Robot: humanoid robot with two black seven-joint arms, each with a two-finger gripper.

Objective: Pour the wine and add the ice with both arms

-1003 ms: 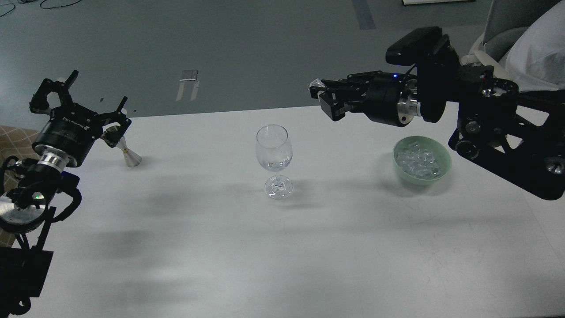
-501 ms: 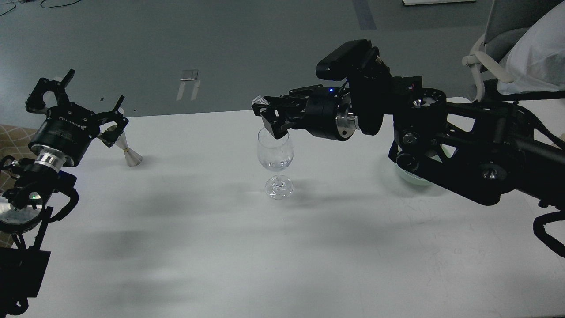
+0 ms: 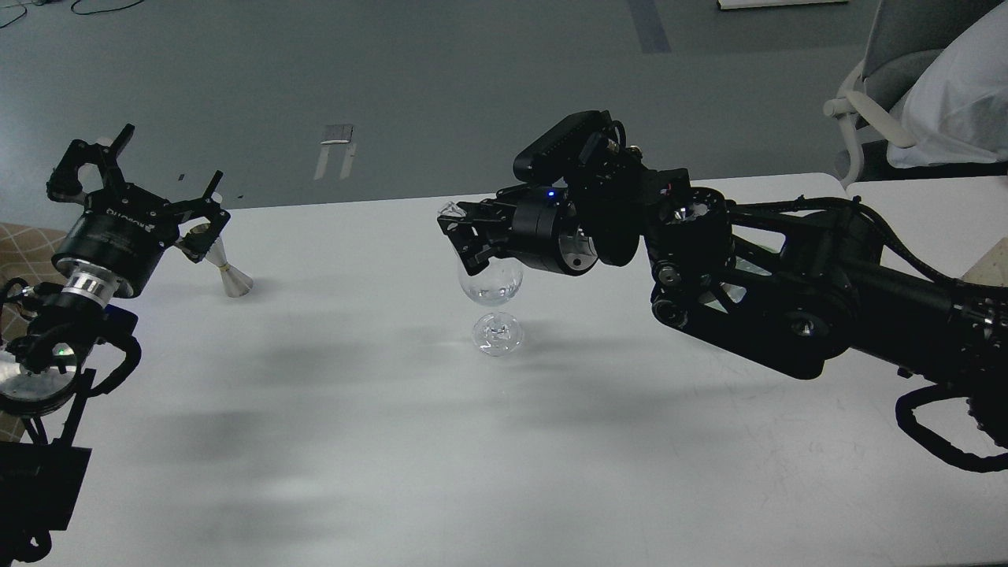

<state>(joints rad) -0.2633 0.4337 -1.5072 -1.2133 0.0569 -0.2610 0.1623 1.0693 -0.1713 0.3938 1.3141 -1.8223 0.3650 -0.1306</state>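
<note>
Just under my right gripper stood the fragile glass; its fingers pinched a slick ice cube, held by flat faces.

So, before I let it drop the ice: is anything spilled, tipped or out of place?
Nothing stands out. The wine glass stands upright, the table shows no puddle, the jigger stands at far left, and the right gripper holds an ice cube above the glass.
</note>
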